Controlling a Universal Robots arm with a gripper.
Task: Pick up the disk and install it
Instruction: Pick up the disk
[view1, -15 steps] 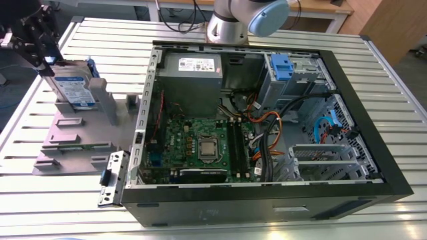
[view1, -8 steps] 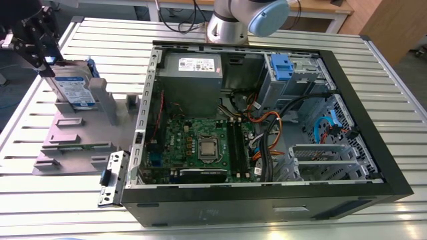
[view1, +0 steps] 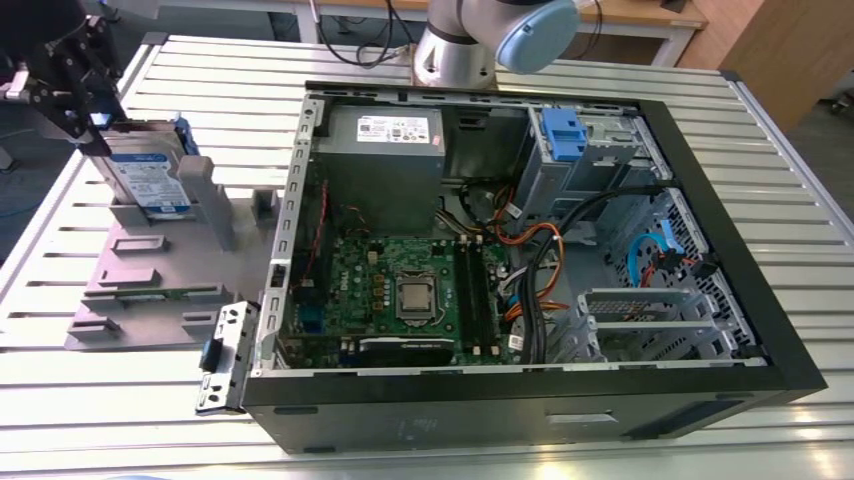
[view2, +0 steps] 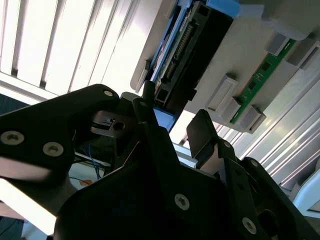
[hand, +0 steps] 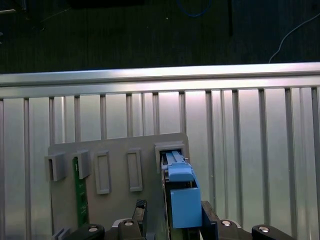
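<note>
- Straddling the disk (hand: 182, 197): the pincer (hand: 174, 207) is spread, with one finger (hand: 210, 217) on each side of it in both wrist views.
- In the first wrist view there is a visible gap between one finger and the disk; on the other side I can't tell whether the finger touches.
- The disk stands on edge in a slot of the grey holder plate (view1: 147, 265), blue rail up, connector end showing in the second wrist view.
- It is not in the computer case (view1: 507, 410); it sits outside it, on the exterior view's left.
- The label side faces the exterior camera, blue and white.
- The holder plate lies flat on the slatted metal desk (view1: 107, 420), just beside the case's open side.
- A green circuit strip (hand: 80, 192) sits in another slot of the plate, apart from the disk, with empty rectangular slots between them.
- The case lies on its side on the desk, cover off, inside exposed.
- Inside it, the green main board (view1: 400, 290) is near the middle, the grey metal box (view1: 380, 150) with a small white sticker is behind it, and cable bundles run toward the exterior view's right.
- The blue drive bracket (view1: 561, 135) is in the far corner of the case, well apart from the disk.
- The arm's base (view1: 461, 50) stands on the desk behind the case.
</note>
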